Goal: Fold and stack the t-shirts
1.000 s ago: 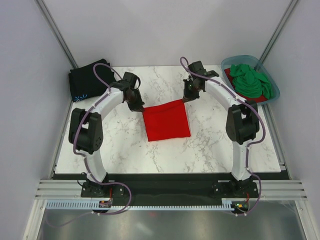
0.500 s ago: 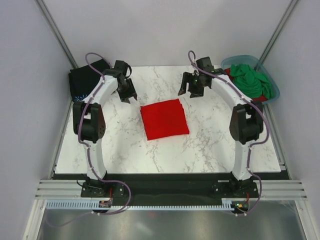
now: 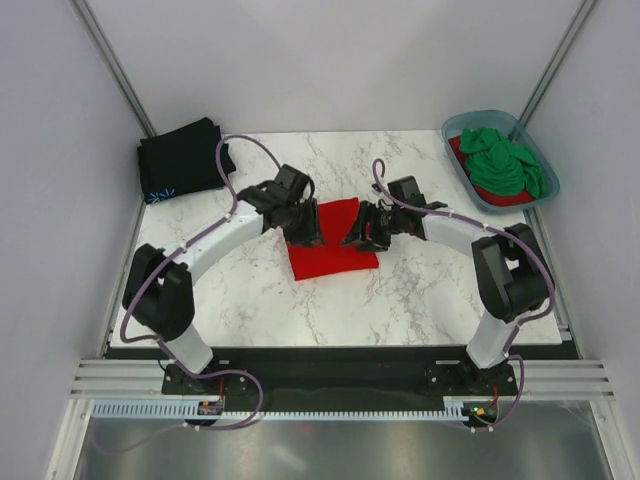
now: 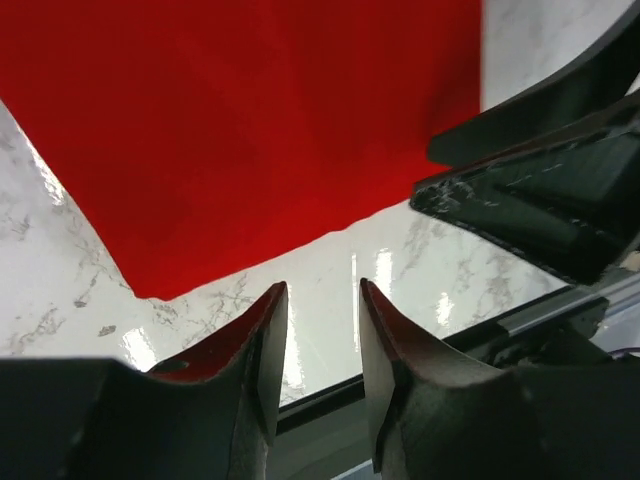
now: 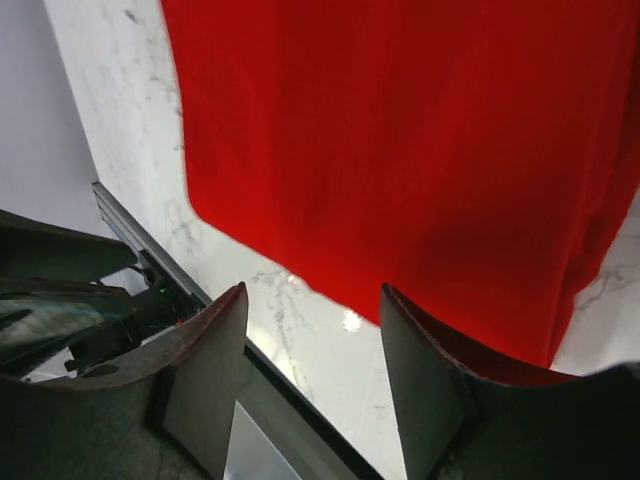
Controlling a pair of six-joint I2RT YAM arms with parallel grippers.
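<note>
A bright red folded t-shirt (image 3: 335, 250) lies flat in the middle of the marble table (image 3: 250, 295). My left gripper (image 3: 306, 228) hangs over its left part, open, with nothing between the jaws. My right gripper (image 3: 357, 232) hangs over its right part, also open and empty. The left wrist view shows the red t-shirt (image 4: 250, 130) beyond my left gripper (image 4: 322, 290), with the right gripper's black body (image 4: 545, 190) close by. From the right wrist, the red t-shirt (image 5: 400, 130) fills the top above my right gripper (image 5: 312, 295). A black folded t-shirt (image 3: 180, 160) lies at the back left.
A blue-grey plastic tub (image 3: 480, 118) stands at the back right, holding a crumpled green t-shirt (image 3: 505, 160) on top of a red one (image 3: 500, 196). The two grippers are close together over the shirt. Grey walls enclose the table on three sides.
Both grippers let go of the red shirt's far corners, opened and lifted away to the back. They have now come forward and inward over the shirt's left and right parts.
</note>
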